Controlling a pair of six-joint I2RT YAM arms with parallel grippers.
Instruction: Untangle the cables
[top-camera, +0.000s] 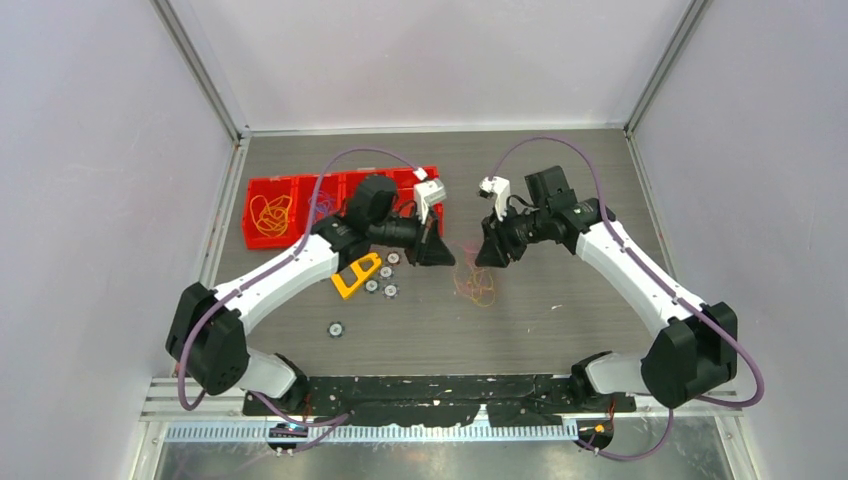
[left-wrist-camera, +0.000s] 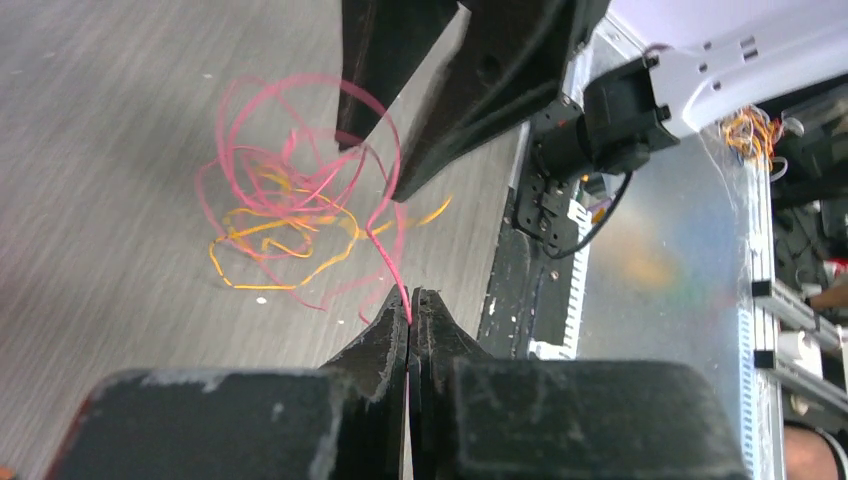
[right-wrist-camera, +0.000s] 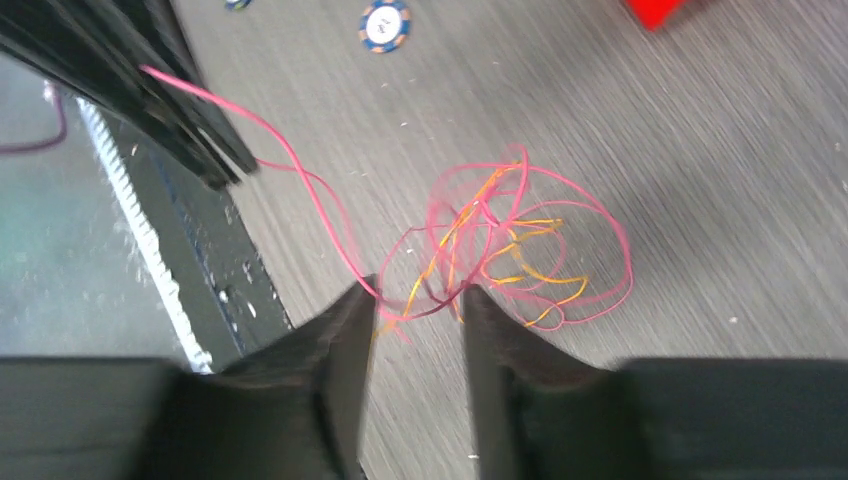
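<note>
Pinching one pink wire, our left gripper is closed tight. Our right gripper has its fingers apart over the cables, a pink and orange tangle hanging above the table. It may touch them.

Tangled cables centre, red tray (far left)

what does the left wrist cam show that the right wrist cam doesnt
Left wrist only: the left gripper close up, shut on a thin pink wire, and the right arm's white link. Right wrist only: a round blue-rimmed disc, a red tray corner. Both: the right gripper open at the edge of the loose pink and orange wire tangle, that tangle hanging above the grey table, the pink wire running to it.
</note>
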